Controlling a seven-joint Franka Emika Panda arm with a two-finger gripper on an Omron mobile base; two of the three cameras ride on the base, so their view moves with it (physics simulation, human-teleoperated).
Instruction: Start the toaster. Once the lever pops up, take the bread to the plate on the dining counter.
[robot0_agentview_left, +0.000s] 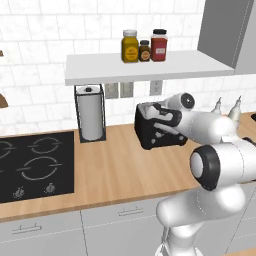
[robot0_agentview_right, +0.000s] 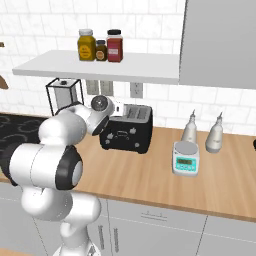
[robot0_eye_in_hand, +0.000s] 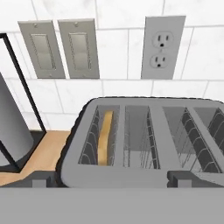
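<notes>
step: starting the toaster (robot0_agentview_right: 126, 128), lever not yet pressed | bread (robot0_eye_in_hand: 104, 138) in toaster's leftmost slot | pincer (robot0_eye_in_hand: 111, 178) spread wide, empty, just above toaster's front edge | next: likely drop onto toaster's lever and press down

The bread (robot0_eye_in_hand: 105, 136) stands in the toaster's (robot0_eye_in_hand: 144, 140) left slot, paper-towel holder (robot0_agentview_left: 90, 112) further left.

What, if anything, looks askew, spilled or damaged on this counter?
Nothing stands out. The toaster sits squarely on the counter, with the bread upright in its leftmost slot as the hand view shows it. Nothing spilled or tipped.
</notes>
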